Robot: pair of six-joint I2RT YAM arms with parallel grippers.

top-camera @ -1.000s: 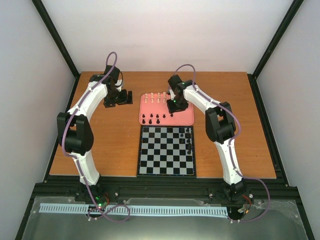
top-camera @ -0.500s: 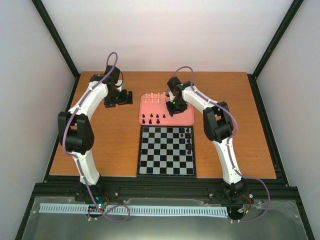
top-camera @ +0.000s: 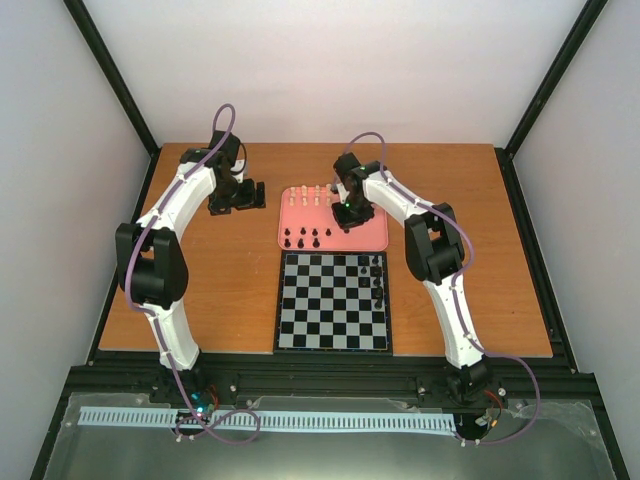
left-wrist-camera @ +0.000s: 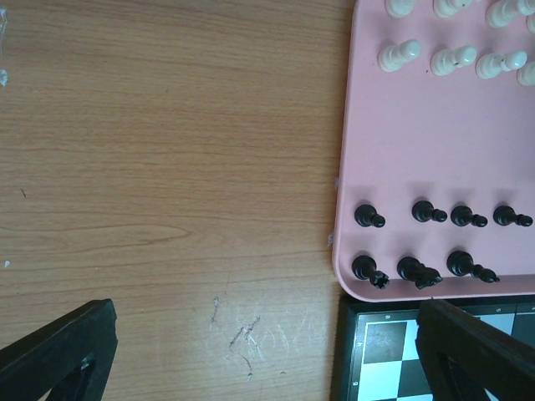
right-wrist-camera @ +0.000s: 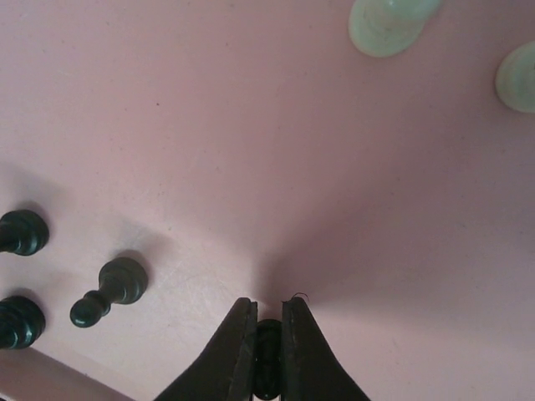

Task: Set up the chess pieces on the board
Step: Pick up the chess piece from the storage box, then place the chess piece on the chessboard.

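Chess pieces (top-camera: 377, 280) in black stand in a line along the right edge of the board (top-camera: 310, 320), which lies at the middle of the overhead view, just below the pink tray (top-camera: 372, 240). More black ones stand along the tray's lower side, and cream pieces (top-camera: 310, 193) along its upper side. The right gripper (right-wrist-camera: 268, 311) is down on the tray, right of its centre, its two fingers (right-wrist-camera: 236, 351) pinched together on a small black piece (right-wrist-camera: 267, 355) at the bottom of its wrist view. A black pawn (right-wrist-camera: 109, 291) is at the lower left of that view. The left gripper (left-wrist-camera: 265, 334) hangs over the bare table (left-wrist-camera: 167, 167) left of the tray, its fingers spread wide toward the lower corners of its wrist view, holding nothing
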